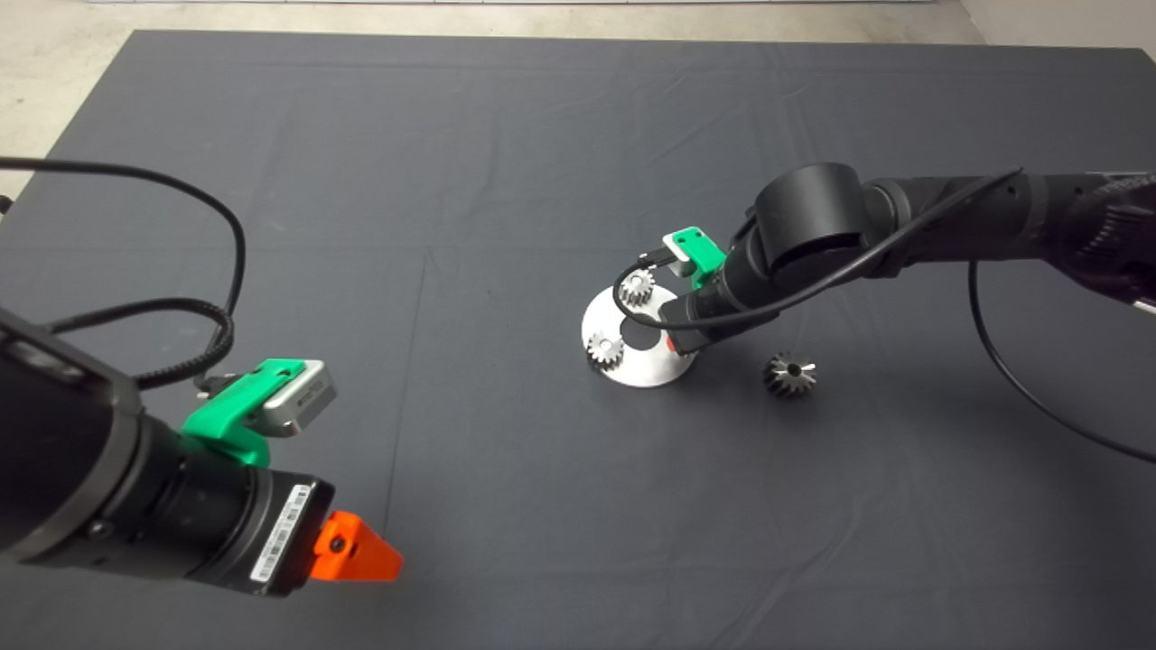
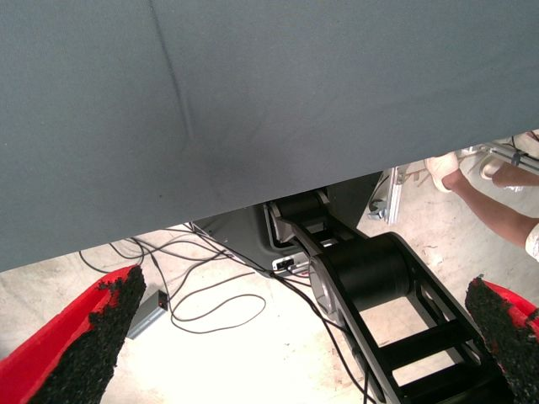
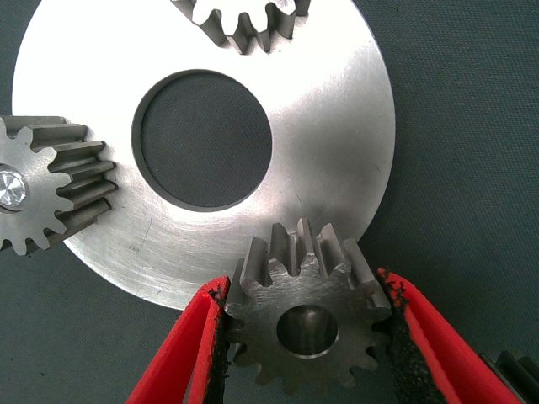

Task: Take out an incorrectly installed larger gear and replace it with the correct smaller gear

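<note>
Right gripper [image 3: 303, 337] clamped on smaller gear [image 3: 305, 318] at steel disc [image 3: 337, 160] rim, larger gear [image 1: 789, 374] aside on mat [image 1: 452, 162], left gripper [image 2: 295, 345] parked (jaws apart)

clamped between the fingers of the right gripper [image 3: 305, 337]: the smaller gear [image 3: 301, 318], over the rim of the round plate [image 3: 337, 168]. beyond it, two gears on the plate. beside the gripper, off the plate, the larger gear [image 1: 790, 374].

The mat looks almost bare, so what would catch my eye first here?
A shiny round plate with a centre hole, mid-mat, carrying two silver gears at its edge. The right pincer is shut on a darker small gear at the plate's rim. A big cone-shaped gear lies alone on the mat to the plate's right; the left pincer waits open at the lower left.
</note>
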Controlling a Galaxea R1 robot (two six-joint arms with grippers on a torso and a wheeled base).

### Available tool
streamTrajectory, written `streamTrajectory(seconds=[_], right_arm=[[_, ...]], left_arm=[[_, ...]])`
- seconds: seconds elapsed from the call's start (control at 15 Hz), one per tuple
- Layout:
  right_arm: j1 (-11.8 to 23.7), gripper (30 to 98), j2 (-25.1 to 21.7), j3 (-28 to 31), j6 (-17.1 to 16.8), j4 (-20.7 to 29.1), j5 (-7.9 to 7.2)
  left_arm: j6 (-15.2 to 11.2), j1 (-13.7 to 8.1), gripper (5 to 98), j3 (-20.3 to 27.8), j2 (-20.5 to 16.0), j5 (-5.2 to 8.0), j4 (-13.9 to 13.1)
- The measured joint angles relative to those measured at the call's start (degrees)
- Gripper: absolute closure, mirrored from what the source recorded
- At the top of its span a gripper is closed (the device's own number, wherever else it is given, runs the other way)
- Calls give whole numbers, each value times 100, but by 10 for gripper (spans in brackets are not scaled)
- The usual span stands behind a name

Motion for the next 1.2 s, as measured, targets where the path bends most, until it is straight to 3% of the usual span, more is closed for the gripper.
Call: streamTrajectory(seconds=[1.2], right_arm=[[-2,874,-16,16,-4,-20,-28]], left_arm=[[0,4,55,0,0,0,0]])
